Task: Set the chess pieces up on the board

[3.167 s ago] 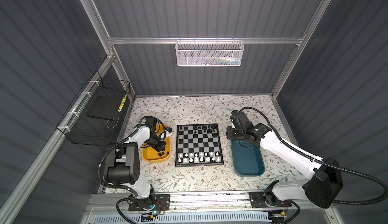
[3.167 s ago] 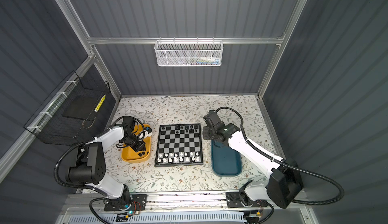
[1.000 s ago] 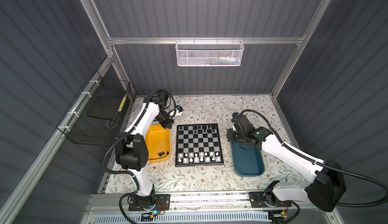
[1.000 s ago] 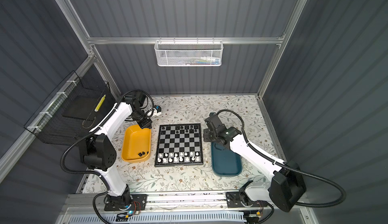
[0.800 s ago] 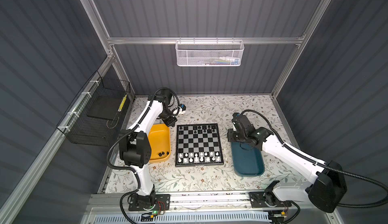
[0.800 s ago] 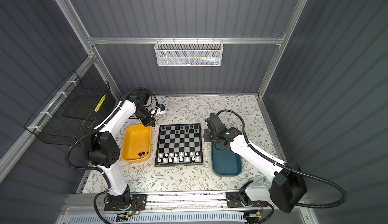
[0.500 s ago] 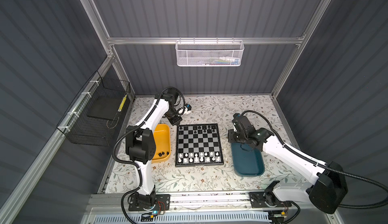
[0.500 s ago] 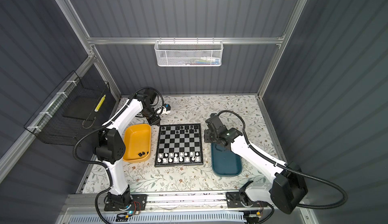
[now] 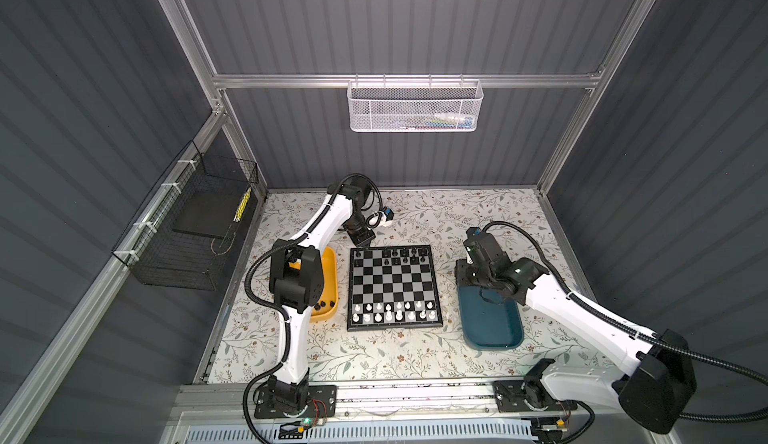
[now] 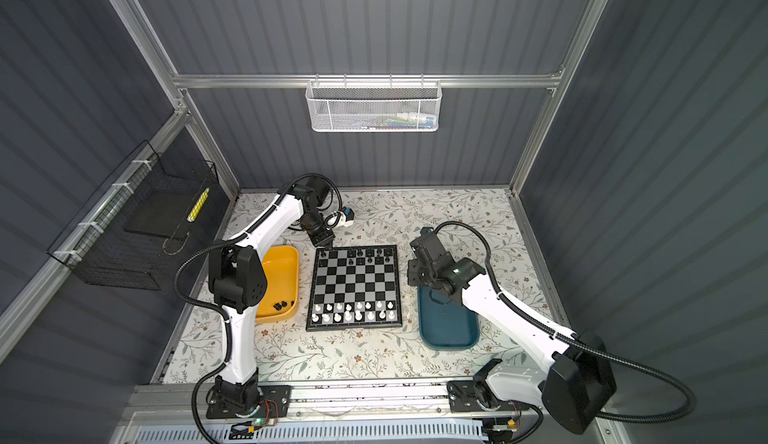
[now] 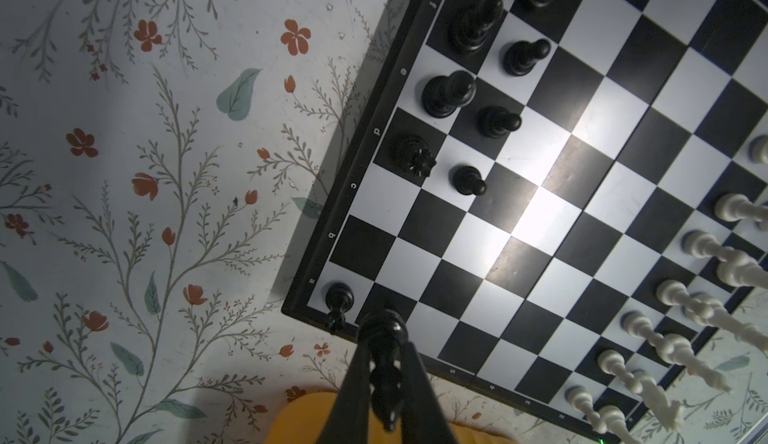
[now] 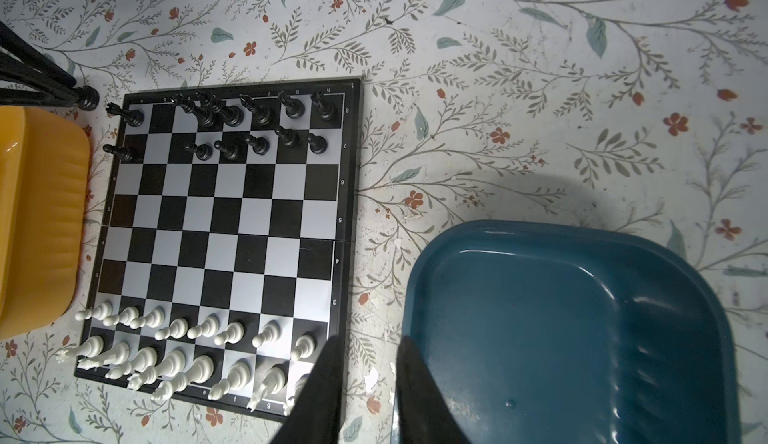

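a: two grippers checked. left gripper (image 11: pixel 384 338) clamped on a black piece (image 11: pixel 386 379), hanging just off the board (image 11: pixel 540 196) corner. right gripper (image 12: pixel 369 342) slightly parted, nothing between, teal tray (image 12: pixel 582 338) just beside it.
b: ok. bare back-row squares look to sit just past the left fingertips (image 11: pixel 356 379), next to the corner piece (image 11: pixel 338 298). suggest: stay high, centre over the square, lower straight, release only once seated. don't clip the corner piece.

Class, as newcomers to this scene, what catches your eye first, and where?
The board sits mid-table, white pieces filling its near two rows, black pieces patchy at the far edge. The left tool grips a black piece by the board's far-left corner.
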Controlling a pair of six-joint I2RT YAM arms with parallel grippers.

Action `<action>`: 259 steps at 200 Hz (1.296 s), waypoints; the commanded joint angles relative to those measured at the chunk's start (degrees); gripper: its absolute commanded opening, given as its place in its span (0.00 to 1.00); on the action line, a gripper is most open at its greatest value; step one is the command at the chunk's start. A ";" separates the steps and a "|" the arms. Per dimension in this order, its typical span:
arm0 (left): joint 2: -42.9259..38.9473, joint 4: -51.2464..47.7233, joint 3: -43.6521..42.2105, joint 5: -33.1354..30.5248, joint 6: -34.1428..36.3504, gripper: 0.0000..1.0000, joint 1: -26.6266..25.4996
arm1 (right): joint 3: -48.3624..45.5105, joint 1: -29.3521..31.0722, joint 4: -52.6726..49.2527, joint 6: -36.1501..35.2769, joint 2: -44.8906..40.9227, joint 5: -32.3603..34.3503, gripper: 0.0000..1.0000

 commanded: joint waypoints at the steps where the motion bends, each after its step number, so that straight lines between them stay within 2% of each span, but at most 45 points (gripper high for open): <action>1: 1.40 -0.04 1.87 1.65 -0.44 0.16 -0.58 | -0.82 -0.12 -1.30 0.85 -0.91 1.00 0.27; 259: 7.03 5.34 0.01 1.52 -2.11 0.16 -2.10 | -1.96 -0.17 -2.76 1.24 -2.82 1.96 0.27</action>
